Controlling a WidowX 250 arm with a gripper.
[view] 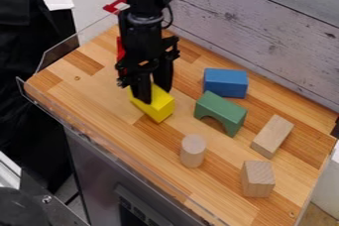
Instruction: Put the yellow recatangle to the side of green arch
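Left of centre on the wooden counter (pixel 89 88), one yellow block (pixel 159 105), under the hand (pixel 153 96). Hand pointing down, fingers partly apart, a bit of yellow showing between them; whether it grips the block, cannot tell. One green arch (pixel 222 111), apart from the yellow, to its right in view, hollow facing the near side. One blue block (pixel 226 82), just behind the arch. Bare-wood pieces, three: one upright cylinder (pixel 193 150), nearer the front than the arch; one oblong block (pixel 272 136), lying right of the arch; one squarish block (pixel 257 179), nearest the front. Seven pieces counted, all separate shapes. Clear edging (pixel 73 44) along part of the counter's rim; one red (pixel 120 49) block, partly hidden, behind the arm.
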